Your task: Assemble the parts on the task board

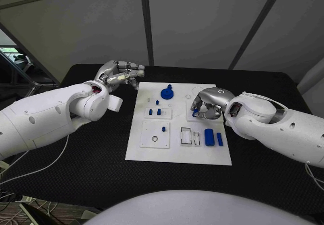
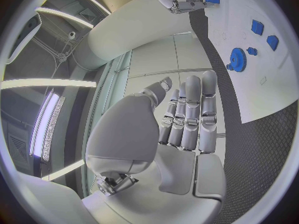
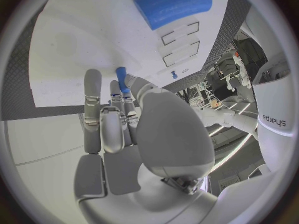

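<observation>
Right now your right hand (image 1: 204, 105) pinches a small blue peg (image 3: 121, 77) over the task board (image 1: 178, 157), around 2 o'clock from board centre; this looks like the start of a pick-up. Next you need to lift the peg clear and carry it to where it goes. Your left hand (image 1: 120, 73) hovers off the board's 10 o'clock corner over the worktop (image 1: 81, 173), fingers loosely curled, holding nothing. The seat under your right hand is hidden by the fingers, so I can't tell the peg's alignment.

white task board (image 1: 177, 157), small blue parts (image 1: 209, 137) on it
</observation>
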`<action>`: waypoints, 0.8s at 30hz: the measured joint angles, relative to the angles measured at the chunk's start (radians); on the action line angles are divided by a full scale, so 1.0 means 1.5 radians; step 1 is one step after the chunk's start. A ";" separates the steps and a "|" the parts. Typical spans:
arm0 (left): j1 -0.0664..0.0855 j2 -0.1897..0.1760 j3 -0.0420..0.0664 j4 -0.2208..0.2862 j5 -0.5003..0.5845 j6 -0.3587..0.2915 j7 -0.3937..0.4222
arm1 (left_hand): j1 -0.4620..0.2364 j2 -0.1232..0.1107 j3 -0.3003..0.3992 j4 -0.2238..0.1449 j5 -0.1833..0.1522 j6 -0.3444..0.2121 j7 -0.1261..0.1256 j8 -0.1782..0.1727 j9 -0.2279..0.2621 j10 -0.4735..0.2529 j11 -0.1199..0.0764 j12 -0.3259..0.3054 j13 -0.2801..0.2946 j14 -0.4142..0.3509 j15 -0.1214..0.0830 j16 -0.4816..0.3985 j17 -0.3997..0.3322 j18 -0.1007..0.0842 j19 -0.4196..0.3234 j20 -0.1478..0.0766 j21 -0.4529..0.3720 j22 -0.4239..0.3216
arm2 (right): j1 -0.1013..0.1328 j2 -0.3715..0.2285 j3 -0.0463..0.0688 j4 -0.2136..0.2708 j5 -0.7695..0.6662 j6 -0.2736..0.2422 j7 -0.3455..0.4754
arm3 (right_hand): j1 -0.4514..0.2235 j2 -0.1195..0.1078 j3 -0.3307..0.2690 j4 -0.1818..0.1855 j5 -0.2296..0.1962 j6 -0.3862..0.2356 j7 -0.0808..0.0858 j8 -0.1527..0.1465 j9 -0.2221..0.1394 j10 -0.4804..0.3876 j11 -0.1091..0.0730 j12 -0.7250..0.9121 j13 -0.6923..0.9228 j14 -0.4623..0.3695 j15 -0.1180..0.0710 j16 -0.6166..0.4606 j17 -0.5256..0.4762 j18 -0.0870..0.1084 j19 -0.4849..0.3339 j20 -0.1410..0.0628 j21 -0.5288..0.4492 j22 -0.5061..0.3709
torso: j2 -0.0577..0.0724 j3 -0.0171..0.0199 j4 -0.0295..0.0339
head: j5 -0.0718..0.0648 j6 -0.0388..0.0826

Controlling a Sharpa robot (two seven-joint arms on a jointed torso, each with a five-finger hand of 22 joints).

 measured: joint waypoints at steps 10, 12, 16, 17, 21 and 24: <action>0.000 0.002 0.000 -0.001 0.000 0.000 -0.001 | 0.000 0.000 0.000 0.000 0.000 0.000 0.000 0.000 0.000 0.000 0.000 0.000 0.000 0.000 0.000 0.000 0.000 0.000 0.000 0.000 0.000 0.000 | -0.003 -0.013 -0.002 0.024 -0.005 -0.026 -0.006 | -0.002 -0.002 0.017 -0.010 -0.002 0.002 0.000 0.003 0.001 0.006 -0.001 -0.009 0.000 0.000 0.000 0.005 0.007 0.000 0.002 -0.002 0.011 0.010 | 0.000 0.0003 0.0000 | -0.002 0.000; 0.000 0.002 0.000 -0.001 0.000 0.000 -0.001 | 0.000 0.000 0.000 0.000 0.000 0.000 0.000 0.000 0.000 0.000 0.000 0.000 0.000 0.000 0.000 0.000 -0.001 0.000 0.000 0.000 0.000 0.000 | -0.003 -0.016 -0.002 0.032 -0.006 -0.039 -0.006 | -0.003 -0.003 0.017 -0.010 -0.002 0.003 0.002 0.003 0.001 0.006 -0.001 -0.012 0.002 0.000 0.000 0.006 0.008 0.000 0.002 -0.002 0.011 0.011 | 0.000 0.0001 0.0000 | -0.002 0.001; 0.000 0.003 0.000 -0.002 0.000 0.000 -0.001 | 0.000 0.000 0.000 0.000 0.000 0.000 0.000 0.000 0.000 0.000 0.000 0.000 0.000 0.000 0.000 0.000 0.000 0.000 0.000 0.000 0.000 0.000 | -0.003 -0.023 0.000 0.048 -0.007 -0.060 -0.007 | -0.003 -0.003 0.018 -0.011 -0.003 0.003 0.002 0.002 0.001 0.007 0.000 -0.013 0.002 0.000 0.000 0.009 0.012 0.000 0.002 -0.002 0.015 0.016 | 0.000 0.0001 0.0000 | -0.002 0.001; 0.000 0.003 0.000 -0.002 0.000 0.000 -0.001 | 0.000 0.000 0.000 0.000 0.000 0.000 0.000 0.000 0.000 0.000 0.000 0.000 0.000 0.000 0.000 0.000 0.000 0.000 0.000 0.000 0.000 0.000 | -0.004 -0.024 0.006 0.054 -0.007 -0.067 -0.007 | -0.003 -0.003 0.020 -0.013 -0.003 0.003 0.002 0.002 0.001 0.008 0.001 -0.013 0.001 0.000 0.000 0.009 0.014 0.000 0.002 -0.002 0.018 0.019 | 0.000 0.0001 0.0000 | -0.002 0.001; 0.000 0.003 0.000 -0.003 0.000 0.000 -0.002 | 0.000 0.000 0.000 0.000 0.000 0.000 0.000 0.000 0.000 -0.001 -0.001 0.001 0.000 0.000 0.000 0.000 0.000 0.000 0.000 0.000 0.000 0.000 | -0.003 -0.030 0.023 0.076 -0.006 -0.090 -0.007 | -0.004 -0.004 0.022 -0.011 -0.003 0.004 0.002 0.002 0.001 0.008 0.001 -0.013 0.001 0.000 0.000 0.009 0.016 0.000 0.002 -0.002 0.018 0.021 | 0.000 0.0004 -0.0001 | 0.000 0.002; 0.000 0.003 0.000 -0.004 0.000 0.000 -0.002 | 0.000 0.000 0.000 0.000 0.000 0.000 0.000 0.000 0.000 -0.002 -0.002 0.003 0.000 0.000 0.000 0.000 0.000 0.000 0.000 0.000 0.000 0.000 | -0.003 -0.034 0.026 0.095 -0.003 -0.101 -0.007 | -0.004 -0.005 0.025 -0.014 -0.003 0.006 0.000 0.002 0.001 0.011 -0.001 -0.015 0.000 0.000 0.000 0.013 0.019 0.000 0.002 -0.002 0.023 0.023 | 0.000 0.0004 -0.0007 | 0.000 0.001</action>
